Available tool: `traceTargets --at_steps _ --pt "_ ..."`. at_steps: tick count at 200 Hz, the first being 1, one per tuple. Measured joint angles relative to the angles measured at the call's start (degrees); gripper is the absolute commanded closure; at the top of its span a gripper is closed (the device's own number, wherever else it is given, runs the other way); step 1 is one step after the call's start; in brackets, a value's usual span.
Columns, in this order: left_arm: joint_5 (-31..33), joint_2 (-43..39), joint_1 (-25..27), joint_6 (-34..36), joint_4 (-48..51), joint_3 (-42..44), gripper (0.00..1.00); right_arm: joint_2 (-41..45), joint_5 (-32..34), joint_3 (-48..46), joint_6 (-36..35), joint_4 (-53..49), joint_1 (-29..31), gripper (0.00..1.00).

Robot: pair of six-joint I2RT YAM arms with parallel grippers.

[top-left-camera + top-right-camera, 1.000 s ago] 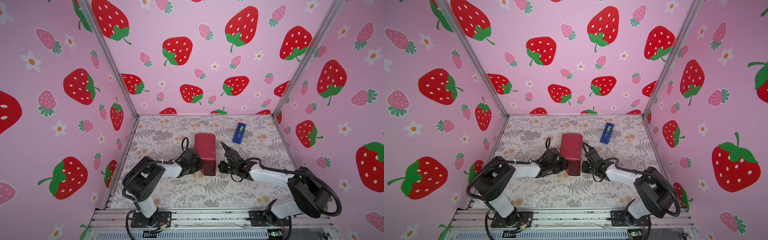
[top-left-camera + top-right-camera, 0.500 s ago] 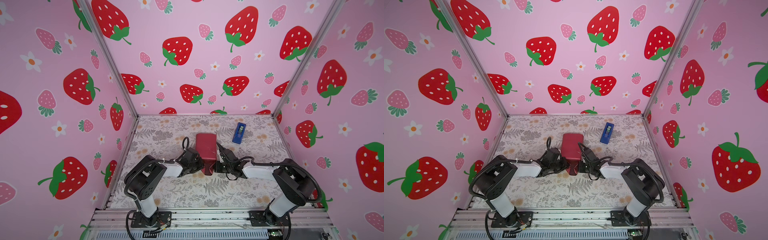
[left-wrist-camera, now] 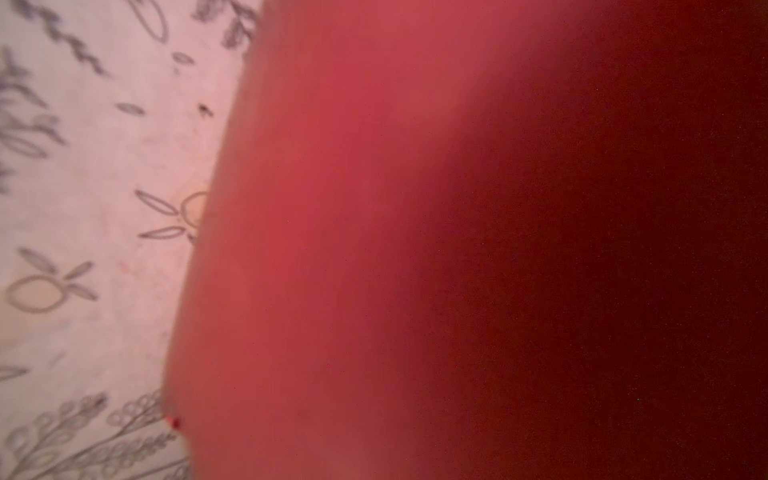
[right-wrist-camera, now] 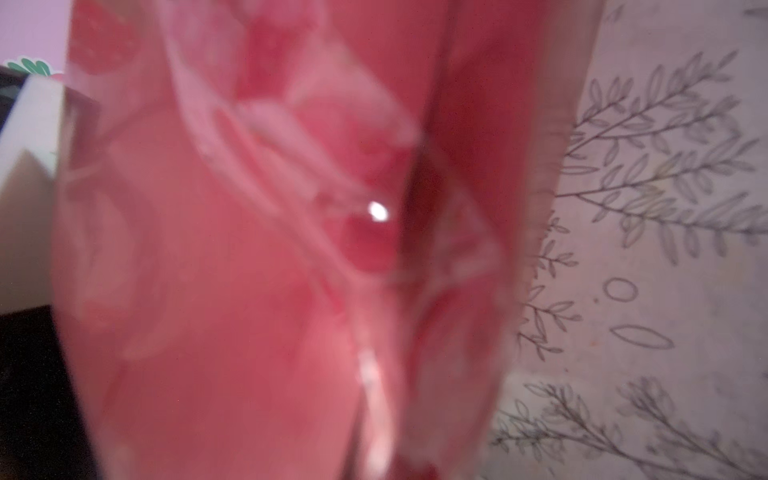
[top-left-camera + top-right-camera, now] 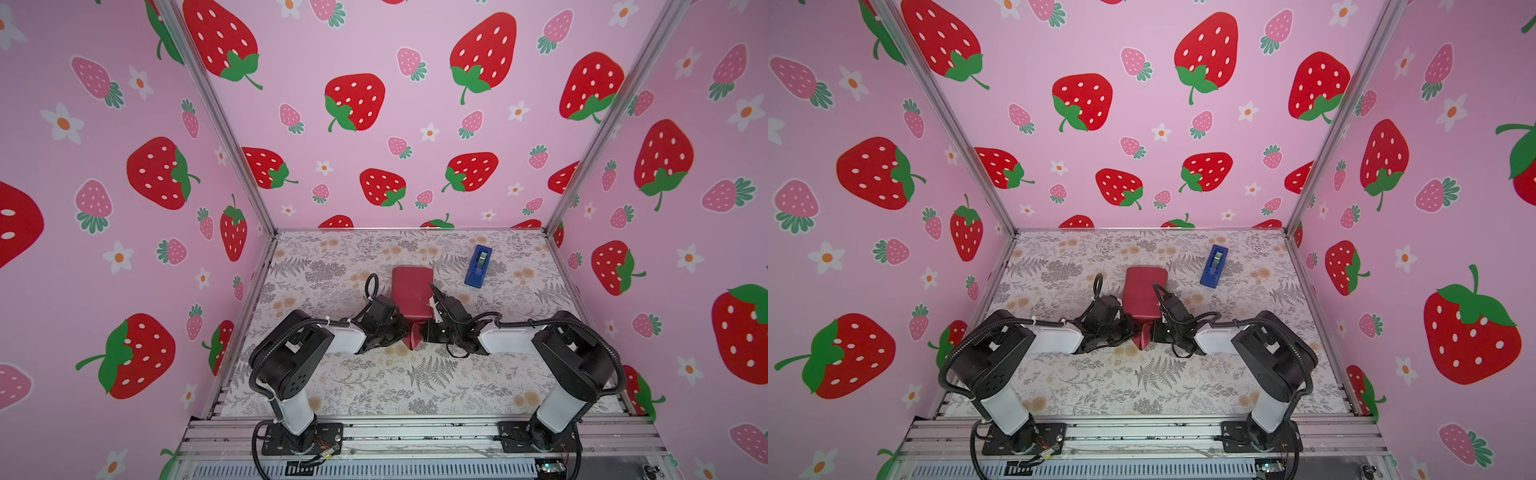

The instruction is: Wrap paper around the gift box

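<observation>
The dark red paper (image 5: 411,286) (image 5: 1144,291) is folded round the gift box, which is hidden inside it. The parcel lies mid-table, long axis front to back. At its near end a pointed paper flap (image 5: 411,341) (image 5: 1143,338) sticks out between my two grippers. My left gripper (image 5: 400,329) (image 5: 1133,328) presses in from the left and my right gripper (image 5: 424,330) (image 5: 1155,328) from the right; their jaws are hidden. Red paper (image 3: 415,249) fills the left wrist view. The right wrist view shows blurred paper (image 4: 249,291) behind a glossy clear film.
A bright blue tape dispenser (image 5: 478,266) (image 5: 1214,266) lies at the back right of the floral tablecloth (image 5: 415,382) (image 5: 1142,386). Pink strawberry walls close in the left, back and right sides. Both arm bases stand at the front rail.
My right gripper has swung left from beside the parcel to its near end. The near paper end has narrowed into a point. The left gripper has hardly moved.
</observation>
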State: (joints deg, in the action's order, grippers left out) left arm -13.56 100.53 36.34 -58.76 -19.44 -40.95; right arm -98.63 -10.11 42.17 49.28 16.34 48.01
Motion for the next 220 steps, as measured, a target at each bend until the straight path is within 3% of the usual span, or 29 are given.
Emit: traceTargets --at_steps 166,220 --pt "0.31 0.02 -0.07 0.00 0.31 -0.22 0.93 -4.42 -1.97 0.52 3.23 9.16 0.31 0.90" --pt "0.90 -3.48 0.07 1.79 6.14 -0.24 0.92 -4.44 -1.97 0.52 3.30 9.18 0.33 0.92"
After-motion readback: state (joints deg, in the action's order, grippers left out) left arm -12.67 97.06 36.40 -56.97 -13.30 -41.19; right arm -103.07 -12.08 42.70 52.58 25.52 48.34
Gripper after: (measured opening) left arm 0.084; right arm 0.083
